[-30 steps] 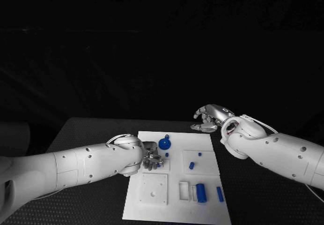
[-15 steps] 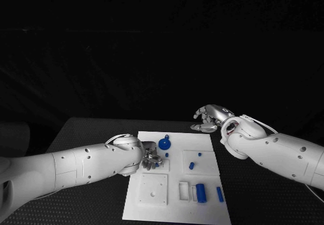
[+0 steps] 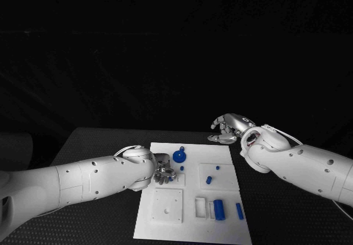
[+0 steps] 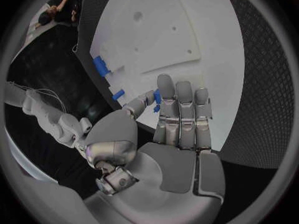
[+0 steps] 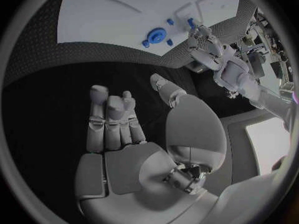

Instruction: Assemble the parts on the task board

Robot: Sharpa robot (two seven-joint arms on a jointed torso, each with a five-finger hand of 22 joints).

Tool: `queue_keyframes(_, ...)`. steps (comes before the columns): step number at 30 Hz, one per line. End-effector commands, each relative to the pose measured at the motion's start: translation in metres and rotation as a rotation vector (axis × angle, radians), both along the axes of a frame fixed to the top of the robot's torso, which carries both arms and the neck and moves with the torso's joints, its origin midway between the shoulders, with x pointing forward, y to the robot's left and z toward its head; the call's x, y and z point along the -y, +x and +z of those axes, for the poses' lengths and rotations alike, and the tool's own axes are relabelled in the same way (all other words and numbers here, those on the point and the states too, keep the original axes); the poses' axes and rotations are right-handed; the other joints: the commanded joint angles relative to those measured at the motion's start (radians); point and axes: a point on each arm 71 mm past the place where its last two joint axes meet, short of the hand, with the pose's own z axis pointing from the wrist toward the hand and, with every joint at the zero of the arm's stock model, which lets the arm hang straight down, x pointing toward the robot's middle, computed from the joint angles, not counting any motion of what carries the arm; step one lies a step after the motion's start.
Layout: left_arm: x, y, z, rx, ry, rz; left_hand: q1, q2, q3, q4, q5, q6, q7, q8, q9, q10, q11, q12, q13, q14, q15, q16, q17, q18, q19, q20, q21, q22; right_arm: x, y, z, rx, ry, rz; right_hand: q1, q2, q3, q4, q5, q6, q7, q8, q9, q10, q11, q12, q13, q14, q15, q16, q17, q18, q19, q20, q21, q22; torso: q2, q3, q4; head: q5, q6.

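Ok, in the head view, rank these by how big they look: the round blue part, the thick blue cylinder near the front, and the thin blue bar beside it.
1. Thick blue cylinder, though it sits nearer the camera, so the gap is unsure.
2. Round blue part.
3. Thin blue bar.

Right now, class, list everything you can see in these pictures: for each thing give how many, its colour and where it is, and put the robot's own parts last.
Table: one, black, under everything.
Task board: one, white plate, middle of the table, with raised white blocks and recesses.
Round part: one, blue disc with a tab, far part of the board.
Small parts: a few, blue, mid-board, between the disc and the near row.
Long parts: two, blue, side by side near the board's near right edge.
Left hand: one, silver, on a white arm, low over the board's left side, fingers at a small blue piece; whether it grips it cannot be told.
Right hand: one, silver, on a white arm, above the table beyond the board's far right corner, fingers curled, holding nothing.
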Motion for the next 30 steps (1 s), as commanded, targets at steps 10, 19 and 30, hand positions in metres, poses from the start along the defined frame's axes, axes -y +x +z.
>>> queue_keyframes(10,-0.0021,-0.0045,-0.0089,-0.045,0.041,-0.006,0.026,0.024,0.006,-0.008,0.005,0.07,-0.066,0.006,0.002,-0.025,-0.026,0.008,0.002,0.0,-0.001,0.005,-0.001,0.001,0.008,-0.078,0.007,0.018,-0.0007,-0.0004,-0.0005,-0.006,-0.007,0.007,0.009,0.003,0.001,0.007,-0.007,-0.008,0.012,0.004,-0.001,-0.004,0.0,0.007,-0.002,0.002,-0.004,-0.003,-0.002,0.039,0.001,-0.009,-0.003,0.017,0.0,0.0011,0.0,0.002,-0.003)
queue_keyframes(19,-0.0029,-0.0048,-0.0097,-0.05,0.043,-0.006,0.025,0.026,0.006,-0.009,0.008,0.069,-0.067,0.007,0.003,-0.026,-0.026,0.009,0.003,0.0,-0.001,0.006,-0.001,0.001,0.007,-0.078,0.008,0.018,-0.0005,-0.0006,-0.0005,-0.006,-0.007,0.007,0.01,0.003,0.001,0.008,-0.007,-0.008,0.012,0.004,-0.001,-0.004,0.0,0.007,-0.002,0.002,-0.004,-0.003,-0.002,0.039,0.001,-0.009,-0.003,0.017,-0.001,0.0013,0.0001,0.003,-0.002)
queue_keyframes(30,-0.0036,-0.0048,-0.0102,-0.055,0.047,-0.007,0.025,0.027,0.007,-0.01,0.01,0.069,-0.067,0.007,0.003,-0.026,-0.026,0.01,0.003,0.0,-0.001,0.007,-0.001,0.001,0.007,-0.078,0.008,0.018,-0.0002,-0.0005,-0.0005,-0.006,-0.008,0.007,0.01,0.003,0.001,0.008,-0.007,-0.008,0.012,0.004,-0.002,-0.004,0.0,0.008,-0.003,0.002,-0.004,-0.003,-0.002,0.039,0.001,-0.009,-0.004,0.017,0.0,0.0009,-0.0005,0.004,-0.003)
